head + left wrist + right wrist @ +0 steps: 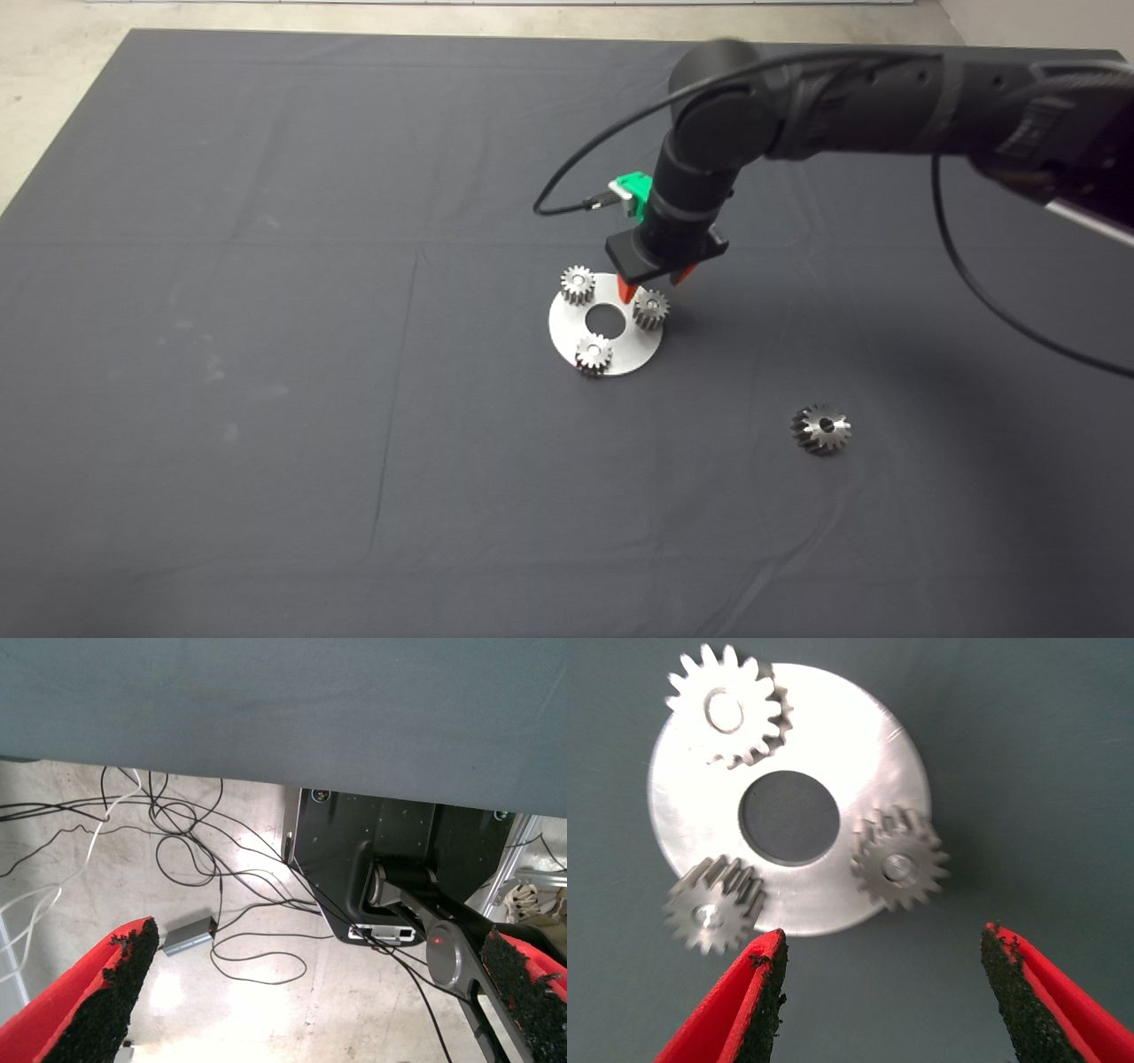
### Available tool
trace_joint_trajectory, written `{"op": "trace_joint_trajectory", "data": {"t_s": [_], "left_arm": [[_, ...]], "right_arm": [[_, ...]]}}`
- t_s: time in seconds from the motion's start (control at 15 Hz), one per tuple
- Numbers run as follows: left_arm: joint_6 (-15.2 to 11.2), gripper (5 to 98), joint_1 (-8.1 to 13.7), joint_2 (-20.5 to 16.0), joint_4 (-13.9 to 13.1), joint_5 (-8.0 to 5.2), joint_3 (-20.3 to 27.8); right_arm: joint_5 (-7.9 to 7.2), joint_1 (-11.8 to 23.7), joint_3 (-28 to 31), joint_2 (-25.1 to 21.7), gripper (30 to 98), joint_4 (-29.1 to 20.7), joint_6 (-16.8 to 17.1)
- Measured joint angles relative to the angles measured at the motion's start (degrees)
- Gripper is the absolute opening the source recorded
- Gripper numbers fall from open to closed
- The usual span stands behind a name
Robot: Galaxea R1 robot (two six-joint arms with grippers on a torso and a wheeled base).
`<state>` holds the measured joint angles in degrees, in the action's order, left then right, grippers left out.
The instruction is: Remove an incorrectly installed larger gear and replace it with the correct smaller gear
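A round steel plate (620, 350) with a centre hole lies mid-mat and carries three small spur gears. The smaller gear (651, 308), dull grey, sits at the plate's right edge; in the right wrist view it (713, 908) looks blurred. Two brighter gears (578, 283) (594, 353) sit at the plate's far-left and near edges. The larger gear (820, 430), shiny with slanted teeth, lies alone on the mat to the front right. My right gripper (654, 285) (890, 992) hovers just above the plate's far-right edge, open and empty. My left gripper (314, 997) is open, out of the head view.
The dark mat (266, 399) covers the table. The right arm (850, 106) reaches in from the right with a looping cable. The left wrist view shows the mat's edge, the floor with cables (177, 842) and the robot's black base (390, 868).
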<state>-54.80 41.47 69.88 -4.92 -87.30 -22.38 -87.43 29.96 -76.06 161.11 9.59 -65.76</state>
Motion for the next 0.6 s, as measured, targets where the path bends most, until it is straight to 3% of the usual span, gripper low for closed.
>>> {"op": "trace_joint_trajectory", "data": {"t_s": [0.2, 0.33, 0.6], "left_arm": [[-1.04, 94.4, 0.0, 2.27, -0.03, -0.05, -0.4], [-2.5, 94.4, 0.0, 5.55, -0.03, -0.07, -1.56], [-7.13, 94.4, 0.0, 12.6, -0.06, -0.05, -4.39]], "right_arm": [[-0.02, 6.77, 6.08, -2.86, 58.2, -2.58, -3.12], [-0.05, 7.83, 11.75, -5.11, 58.2, -3.53, -5.59], [-0.07, 9.17, 28.04, -11.28, 58.2, -5.08, -14.76]]}}
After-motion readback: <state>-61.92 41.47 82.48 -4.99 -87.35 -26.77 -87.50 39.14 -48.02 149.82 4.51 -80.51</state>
